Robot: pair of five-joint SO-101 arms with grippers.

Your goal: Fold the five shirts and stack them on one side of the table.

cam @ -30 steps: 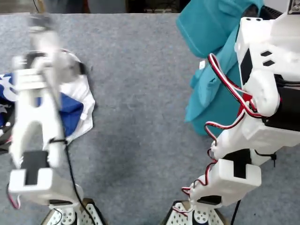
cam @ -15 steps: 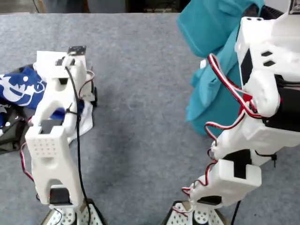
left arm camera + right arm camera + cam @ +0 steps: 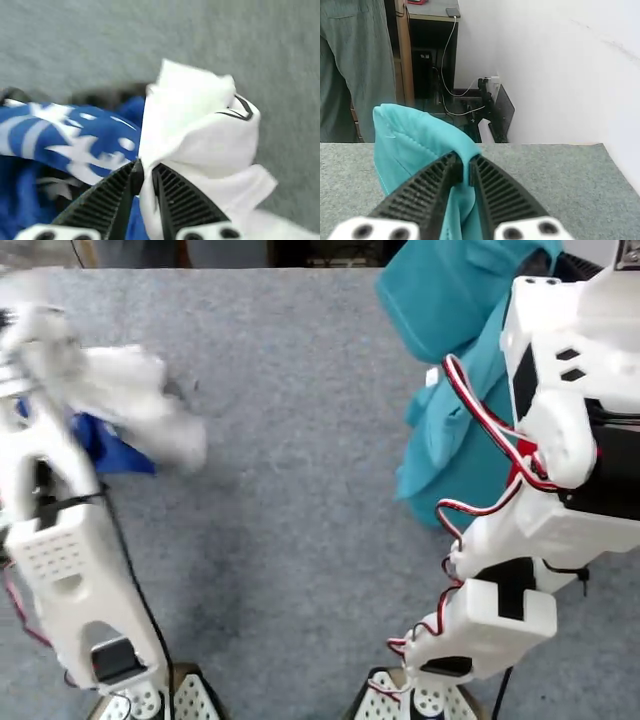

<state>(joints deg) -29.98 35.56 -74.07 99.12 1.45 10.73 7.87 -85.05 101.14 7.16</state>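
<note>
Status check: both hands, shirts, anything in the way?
Left hand shut on white shirt. Right hand shut on teal shirt. Blue printed shirt bunched against the white one.

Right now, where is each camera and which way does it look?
High view: above, looking down on the table; shows left arm and right arm.
Left wrist view: on the left arm, looking down; left gripper pinches the white shirt.
Right wrist view: on the right arm, looking level across the table; right gripper pinches the teal shirt.
Shared: high view shows both shirts too.

Arms (image 3: 560, 360): white plastic shells, black motor blocks.
Cables: red-and-white wires (image 3: 490, 427); black cable (image 3: 128, 575).
Gripper fingers (image 3: 182, 200): black, ribbed; white mount (image 3: 202, 232) with screw holes behind.
</note>
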